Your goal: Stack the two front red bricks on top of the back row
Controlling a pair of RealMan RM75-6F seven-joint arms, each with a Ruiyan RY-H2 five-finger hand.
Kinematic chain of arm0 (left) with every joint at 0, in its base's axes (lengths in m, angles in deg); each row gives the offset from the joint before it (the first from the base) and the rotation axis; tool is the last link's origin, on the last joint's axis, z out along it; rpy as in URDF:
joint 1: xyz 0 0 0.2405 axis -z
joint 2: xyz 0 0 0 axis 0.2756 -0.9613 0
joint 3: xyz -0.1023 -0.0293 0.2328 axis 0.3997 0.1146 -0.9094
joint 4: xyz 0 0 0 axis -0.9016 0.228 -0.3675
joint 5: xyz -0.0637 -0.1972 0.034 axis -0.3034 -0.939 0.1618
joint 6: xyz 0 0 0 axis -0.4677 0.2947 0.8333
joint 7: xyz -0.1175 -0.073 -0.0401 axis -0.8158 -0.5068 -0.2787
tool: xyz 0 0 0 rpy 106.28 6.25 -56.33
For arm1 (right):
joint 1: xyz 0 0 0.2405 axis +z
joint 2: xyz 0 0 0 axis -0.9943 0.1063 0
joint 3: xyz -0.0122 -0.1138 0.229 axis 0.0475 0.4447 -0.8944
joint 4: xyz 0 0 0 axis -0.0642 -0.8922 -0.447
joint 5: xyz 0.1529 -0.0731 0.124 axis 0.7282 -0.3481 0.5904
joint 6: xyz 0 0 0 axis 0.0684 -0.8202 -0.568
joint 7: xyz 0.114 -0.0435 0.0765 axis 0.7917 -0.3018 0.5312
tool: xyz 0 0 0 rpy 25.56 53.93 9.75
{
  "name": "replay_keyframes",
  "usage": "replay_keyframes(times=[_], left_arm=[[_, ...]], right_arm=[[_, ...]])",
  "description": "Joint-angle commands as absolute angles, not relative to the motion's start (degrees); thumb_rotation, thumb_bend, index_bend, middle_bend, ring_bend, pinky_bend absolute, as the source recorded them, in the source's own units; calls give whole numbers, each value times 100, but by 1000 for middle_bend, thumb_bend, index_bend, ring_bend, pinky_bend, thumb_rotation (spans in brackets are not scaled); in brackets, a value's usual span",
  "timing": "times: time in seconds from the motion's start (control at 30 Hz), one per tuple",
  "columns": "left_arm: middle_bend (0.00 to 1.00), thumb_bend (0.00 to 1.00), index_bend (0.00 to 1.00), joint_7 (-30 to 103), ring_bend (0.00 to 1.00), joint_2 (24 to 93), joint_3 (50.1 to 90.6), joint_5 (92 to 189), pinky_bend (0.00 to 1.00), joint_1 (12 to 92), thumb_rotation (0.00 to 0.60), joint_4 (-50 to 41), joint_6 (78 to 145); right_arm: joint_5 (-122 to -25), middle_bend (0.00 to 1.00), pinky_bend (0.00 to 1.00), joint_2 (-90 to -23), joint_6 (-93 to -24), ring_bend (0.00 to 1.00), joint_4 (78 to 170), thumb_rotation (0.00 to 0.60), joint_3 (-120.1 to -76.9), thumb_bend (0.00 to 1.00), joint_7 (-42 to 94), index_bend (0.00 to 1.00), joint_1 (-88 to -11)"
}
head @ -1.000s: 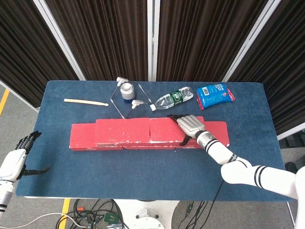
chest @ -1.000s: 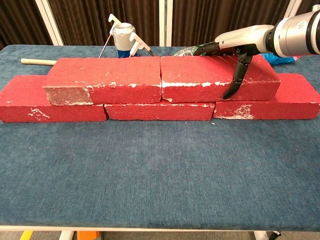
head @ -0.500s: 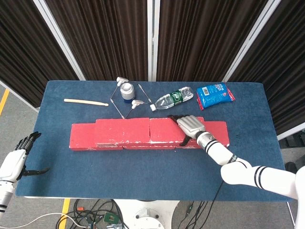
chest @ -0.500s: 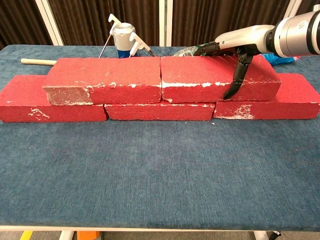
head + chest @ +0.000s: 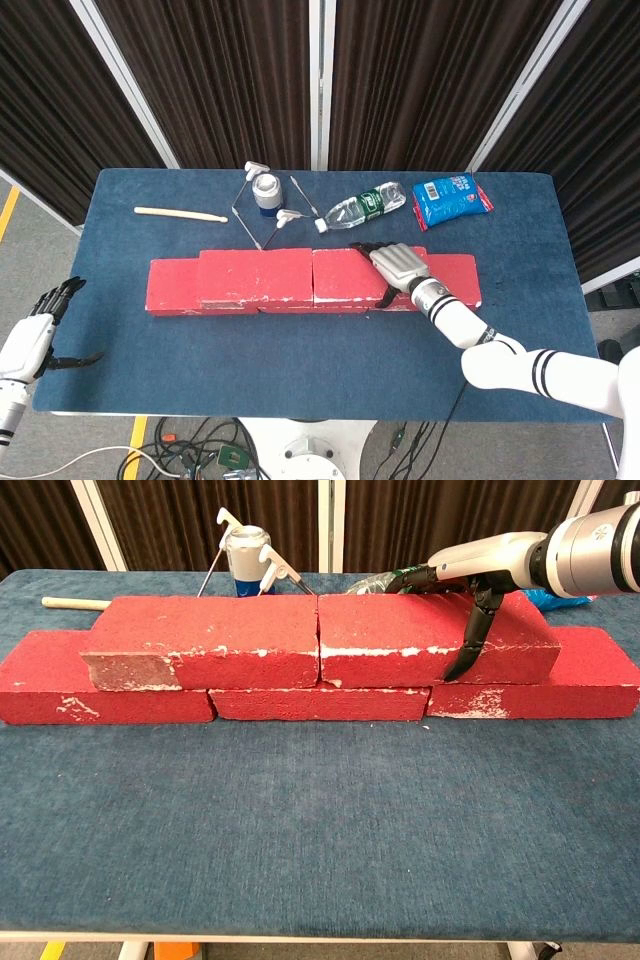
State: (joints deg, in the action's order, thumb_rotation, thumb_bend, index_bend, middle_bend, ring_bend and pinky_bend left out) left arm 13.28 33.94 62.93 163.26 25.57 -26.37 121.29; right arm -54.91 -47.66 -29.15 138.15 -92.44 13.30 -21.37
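Risk: right hand [image 5: 468,590] clasps the right top brick [image 5: 435,638], already on the back row [image 5: 320,702] at 3 o'clock of its twin [image 5: 205,640]; careless release may drag it askew; left hand [image 5: 38,338] spread, idle.

The head view looks steeply down from above the near edge of the blue-covered table [image 5: 300,360], far enough to take in the whole top and the dark curtains behind. The chest view sits low and close, facing obliquely down across the cloth. Both share the stacked red bricks [image 5: 310,278] [image 5: 320,655] and the objects behind them.
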Motion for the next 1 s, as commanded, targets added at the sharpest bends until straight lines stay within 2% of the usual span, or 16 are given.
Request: replay_keyframes(times=[0.03, 1.0], left_arm=[[0, 10, 9, 1324, 0, 3394, 6291, 16326, 0, 2551, 600, -2634, 12135], [0, 9, 9, 1261, 0, 3400, 6269, 16367, 0, 2547, 600, -2606, 12141]], right_arm=[[-5471, 167, 276, -4775, -2934, 167, 13813, 600, -9243, 97, 1318, 0, -2133], [-5275, 164, 278, -4862, -2986, 165, 13812, 600, -9256, 97, 1227, 0, -2078]])
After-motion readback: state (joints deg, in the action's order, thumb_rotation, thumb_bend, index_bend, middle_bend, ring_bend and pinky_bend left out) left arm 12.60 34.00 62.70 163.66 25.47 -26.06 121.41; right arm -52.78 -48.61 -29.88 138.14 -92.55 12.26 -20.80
